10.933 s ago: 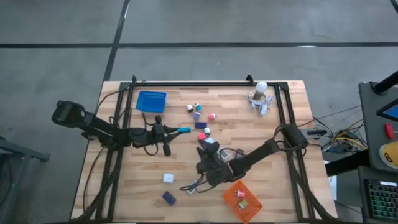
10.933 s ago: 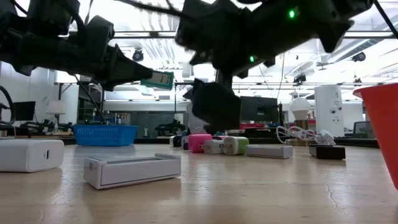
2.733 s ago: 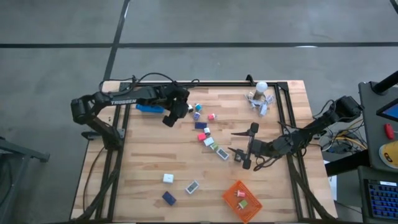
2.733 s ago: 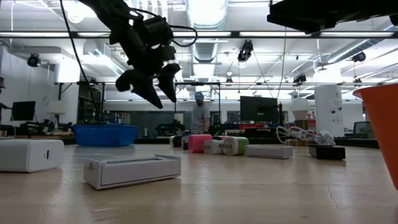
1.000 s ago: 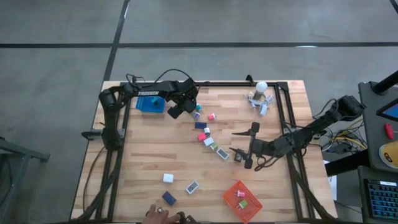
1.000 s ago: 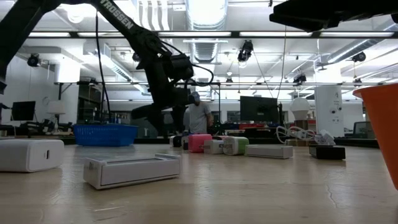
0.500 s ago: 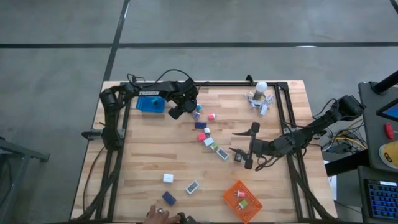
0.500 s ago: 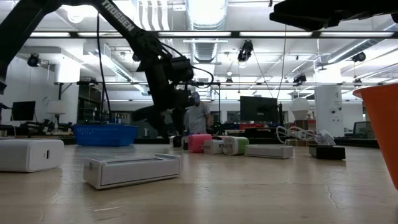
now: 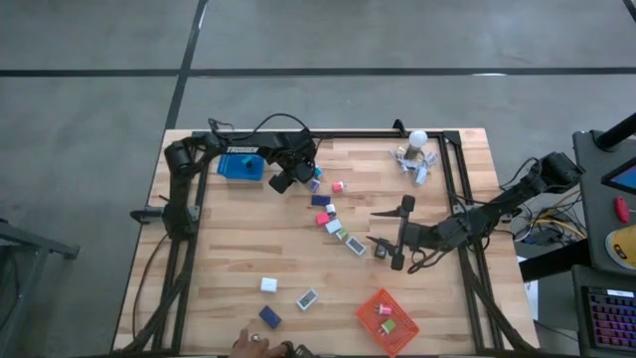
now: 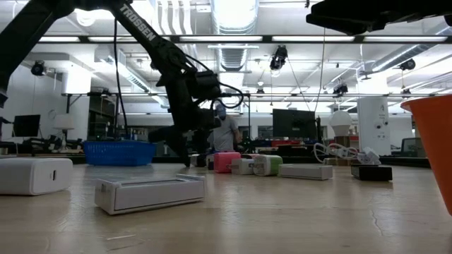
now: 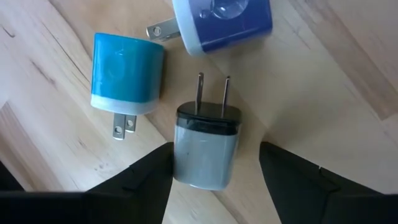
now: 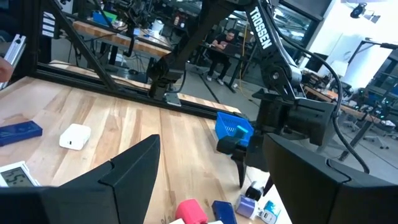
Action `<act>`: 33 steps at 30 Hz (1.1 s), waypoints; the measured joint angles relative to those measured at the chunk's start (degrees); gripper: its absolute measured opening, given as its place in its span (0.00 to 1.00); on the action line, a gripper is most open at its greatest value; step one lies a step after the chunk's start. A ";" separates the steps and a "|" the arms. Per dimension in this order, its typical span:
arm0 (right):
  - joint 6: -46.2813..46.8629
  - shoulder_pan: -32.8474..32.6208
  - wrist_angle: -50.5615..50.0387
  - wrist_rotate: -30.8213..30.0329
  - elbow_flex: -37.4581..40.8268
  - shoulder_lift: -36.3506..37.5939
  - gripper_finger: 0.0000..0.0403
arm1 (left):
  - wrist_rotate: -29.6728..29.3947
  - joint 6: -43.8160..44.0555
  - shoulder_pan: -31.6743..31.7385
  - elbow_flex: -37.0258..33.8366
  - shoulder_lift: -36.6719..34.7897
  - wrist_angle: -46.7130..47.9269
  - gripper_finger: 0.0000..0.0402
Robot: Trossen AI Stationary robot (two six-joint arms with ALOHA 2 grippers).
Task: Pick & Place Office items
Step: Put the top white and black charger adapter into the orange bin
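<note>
Wooden bench (image 9: 238, 249) seen from above, with small office items scattered across it. Left gripper (image 11: 214, 171) lowered over a cluster near the far edge, beside a blue mesh basket (image 9: 238, 165); fingers spread wide, one each side of a grey plug adapter (image 11: 206, 145) lying flat with prongs pointing away, not clamped on it. Next to it a teal plug adapter (image 11: 127, 74) and a blue-and-white one (image 11: 222, 22). Diagonal trail of more items (image 9: 336, 227) running toward mid-bench. Right gripper (image 9: 397, 237) hovering near the right side, fingers well apart, holding nothing. White box (image 10: 34, 175) and flat white case (image 10: 150, 192) near the front. Orange basket (image 9: 387, 320) at the front right.
</note>
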State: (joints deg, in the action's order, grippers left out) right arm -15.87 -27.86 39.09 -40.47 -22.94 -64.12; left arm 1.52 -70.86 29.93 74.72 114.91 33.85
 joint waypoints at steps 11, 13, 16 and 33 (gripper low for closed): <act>0.15 0.00 -0.39 -0.02 0.00 0.00 0.70 | 0.00 0.81 -0.09 0.42 0.00 0.06 0.52; 0.18 0.00 -0.39 -0.02 0.00 0.00 0.70 | 0.00 1.22 -0.11 0.56 0.00 -0.09 0.48; 0.21 0.00 -0.39 -0.02 0.00 0.00 0.70 | 0.02 2.44 -0.20 0.61 0.00 -0.03 0.42; 0.82 0.00 -1.29 -0.02 0.00 -0.02 0.66 | -0.06 8.15 -1.24 0.57 -0.06 0.04 0.31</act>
State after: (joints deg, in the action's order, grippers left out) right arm -15.06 -27.86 37.81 -40.49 -22.94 -64.14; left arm 1.45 -62.70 28.69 75.29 114.85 33.89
